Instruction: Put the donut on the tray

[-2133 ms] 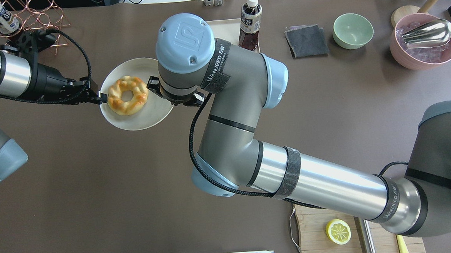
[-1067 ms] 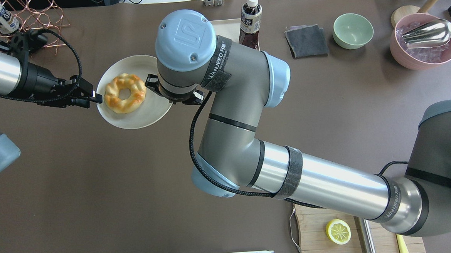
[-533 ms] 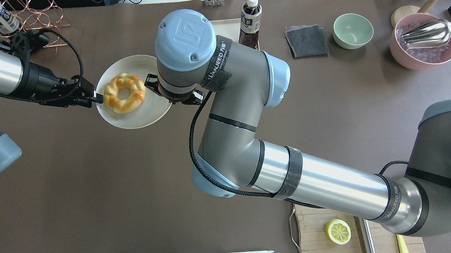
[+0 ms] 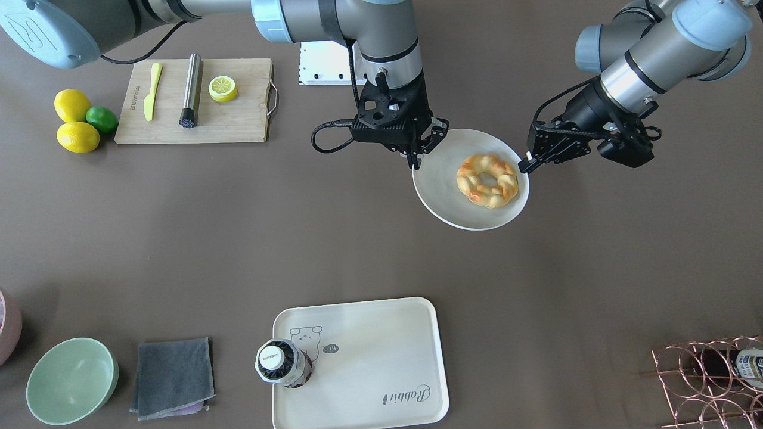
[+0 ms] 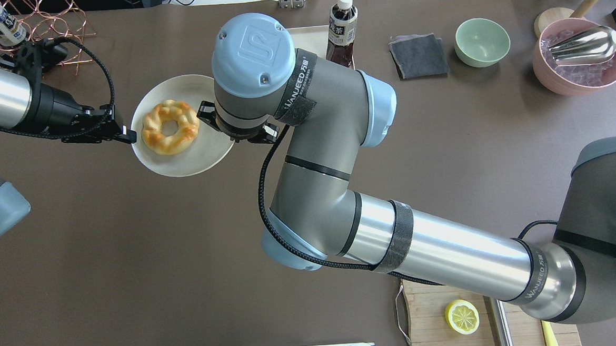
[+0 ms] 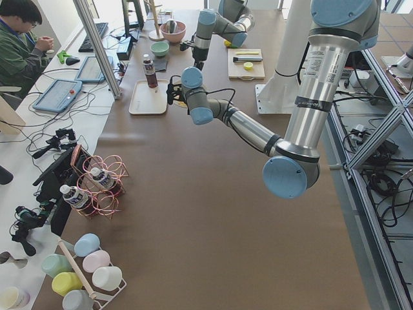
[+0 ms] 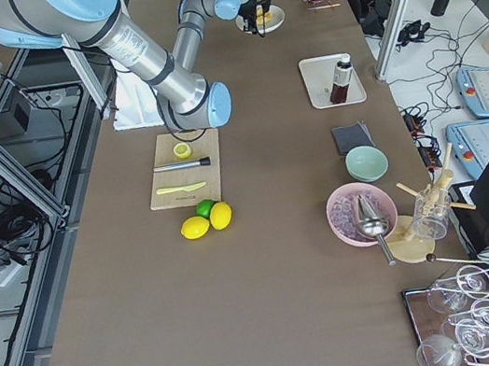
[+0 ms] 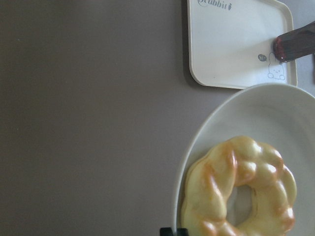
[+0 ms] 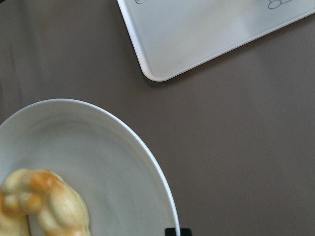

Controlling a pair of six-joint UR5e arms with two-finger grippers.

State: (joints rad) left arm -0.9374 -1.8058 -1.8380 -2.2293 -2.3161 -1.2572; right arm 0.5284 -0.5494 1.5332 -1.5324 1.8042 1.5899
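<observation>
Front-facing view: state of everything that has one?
tray: lying flat, only a bottle on it
bottle: upright, capped, by the bear drawing
plate: right way up, a claw at either side of its rim
donut: flat on the plate, not on the tray
left claw: tips at plate rim, grip unclear
right claw: tips at plate rim, grip unclear
green bowl: upright, empty

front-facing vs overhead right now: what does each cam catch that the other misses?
Front-facing only: the whole tray with bear drawing and Rabbit script, two lemons and a lime.
Overhead only: the metal scoop in the pink bowl; there the right arm covers most of the tray.
Both: donut on the plate, both grippers at its rim, bottle, green bowl, grey cloth, lemon half.
</observation>
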